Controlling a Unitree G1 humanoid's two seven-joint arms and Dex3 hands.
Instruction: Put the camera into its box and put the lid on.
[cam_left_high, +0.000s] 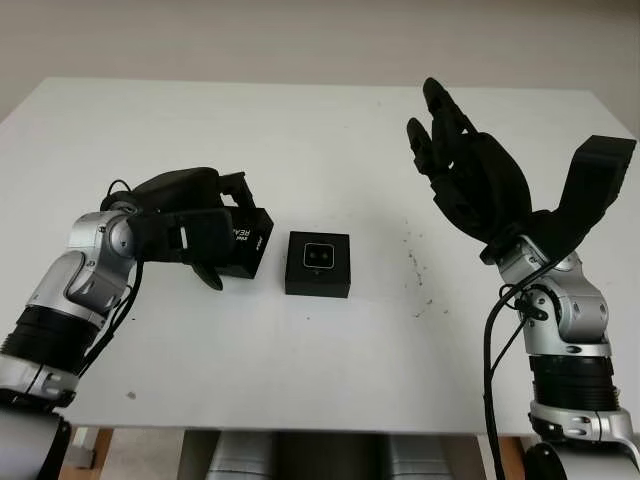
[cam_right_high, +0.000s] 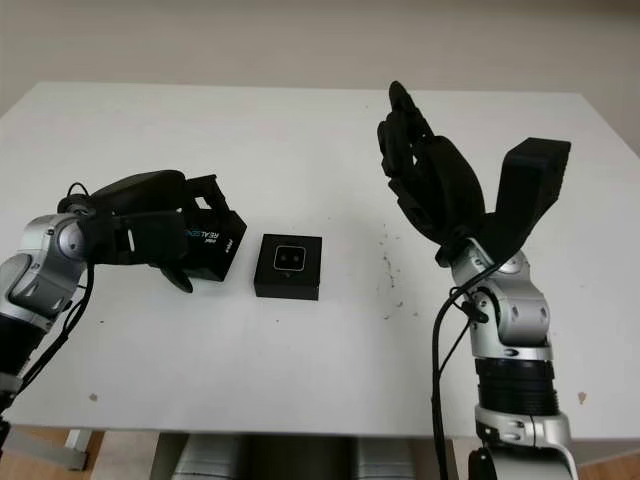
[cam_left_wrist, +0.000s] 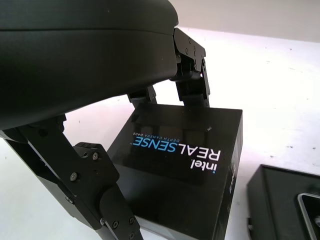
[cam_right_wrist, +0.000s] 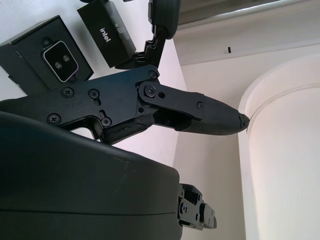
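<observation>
camera: looks already in its box (cam_left_high: 318, 264), silver face w/ two lenses showing from the top (cam_left_high: 318, 256). so step 1 reads as done imo

box: open, sits mid-table, a bit toward the robot's left side. nothing touching it

lid: black "intel REALSENSE" piece (cam_left_high: 245, 240), on the table (cam_left_high: 330, 140) just beside the box on the robot's left, small gap btwn them. not on the box yet

left hand: (cam_left_high: 185, 225) draped over the lid, fingers (cam_left_wrist: 192, 82) curled down over the far edge and one (cam_left_wrist: 95, 200) down the near side. looks clamped on it, though can't tell how firm. lid seems to sit on the table or barely off it, hard to say which

right hand: (cam_left_high: 465, 170) up in the air on the right side, well apart from box and lid, holding nothing, open

progress: roughly halfway+ I'd guess. camera seated, lid in hand

left to do: lift lid, carry it over the box, line up the edges, press down, let go

watch out: lid sits at an angle vs the box, so prob needs a twist before it goes on square. just my read

counts:
- camera: 1
- box: 1
- lid: 1
- hands: 2 (1 busy, 1 idle)
- table: 1, white, some small dark specks near the right hand side (cam_left_high: 420, 270)
</observation>
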